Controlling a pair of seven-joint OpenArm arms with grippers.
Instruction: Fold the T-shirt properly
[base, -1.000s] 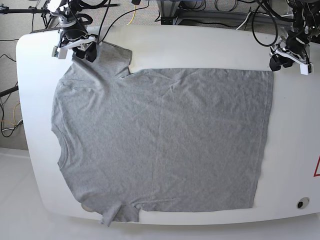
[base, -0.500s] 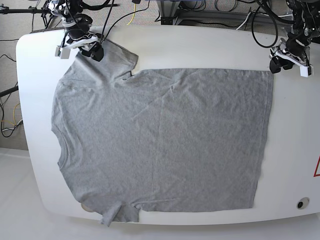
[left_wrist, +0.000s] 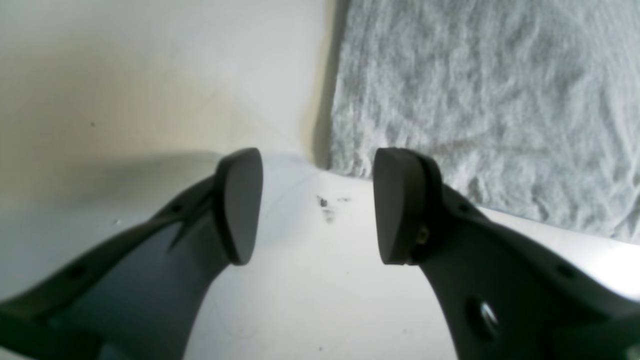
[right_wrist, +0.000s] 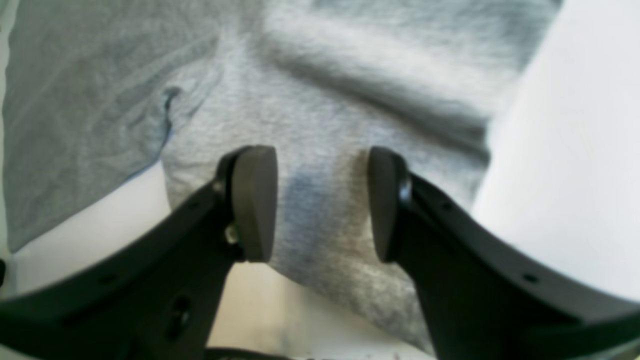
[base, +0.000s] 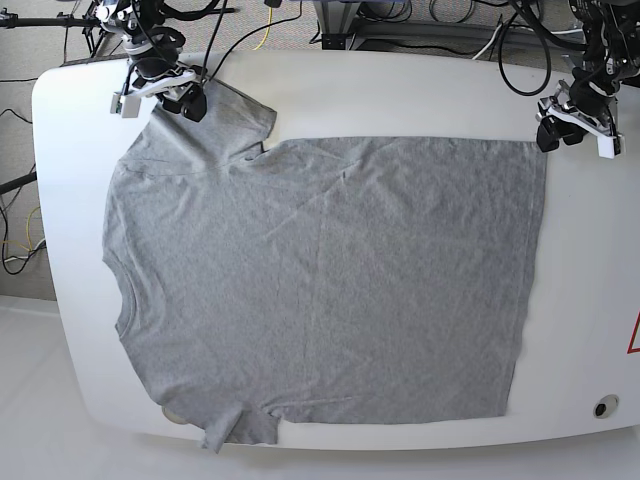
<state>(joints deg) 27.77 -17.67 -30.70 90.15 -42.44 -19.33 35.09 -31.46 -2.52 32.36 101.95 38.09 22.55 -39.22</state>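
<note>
T-shirt: the grey T-shirt (base: 320, 280) lies spread flat on the white counter (base: 590, 250), collar toward the base view's left, hem toward its right, covering most of the top.
Far sleeve: the far sleeve (base: 235, 115) lies on the counter's far left part; in the right wrist view the cloth is bunched into soft ridges.
Near sleeve: the near sleeve (base: 235, 425) is crumpled at the front edge and seems to hang slightly over it.
Right gripper: the right gripper (right_wrist: 322, 205) stands over the far sleeve's end, jaws apart with cloth showing between them, clamped on nothing.
Left gripper: the left gripper (left_wrist: 317, 205) hovers over bare counter just beside the hem's far corner (base: 540, 145), jaws apart and empty.
Step in hand: judged from the layout, no fold is made yet; both arms look posed at the far edge for a first grasp.
Next move: likely each gripper must drop and pinch its edge, sleeve on one side and hem corner on the other, then carry the far edge toward the near side together.
Edges: the hem corner lies flat, so a jaw would have to slide under it; the sleeve's ridges offer an easier bite.
Open room: bare counter shows beyond the hem and along the far side; the front and collar sides leave little margin.
</note>
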